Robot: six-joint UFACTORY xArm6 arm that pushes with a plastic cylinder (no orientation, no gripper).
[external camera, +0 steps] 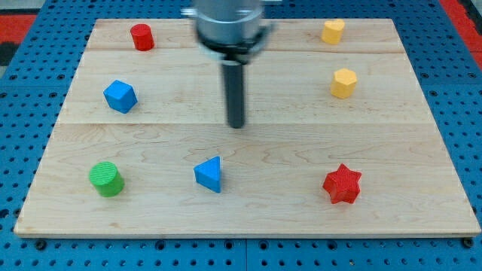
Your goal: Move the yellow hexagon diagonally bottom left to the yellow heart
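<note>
pale wooden board (248, 218) on blue pegboard (467, 98), no claw, only my tip (237, 125) mid-board touching nothing, yellow hexagon (343, 83) at its 2 o'clock, well apart, yellow heart (333, 31) at the hexagon's 12 o'clock

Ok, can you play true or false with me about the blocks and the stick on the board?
1. My tip touches the blue triangle. False: it is above it in the view, with bare board between.
2. The red star sits near the view's bottom right. True.
3. The green cylinder is at the view's top right. False: it is at the bottom left.
4. Two yellow blocks, one above the other, sit on the view's right. True.
5. The red cylinder is near the view's top left. True.
</note>
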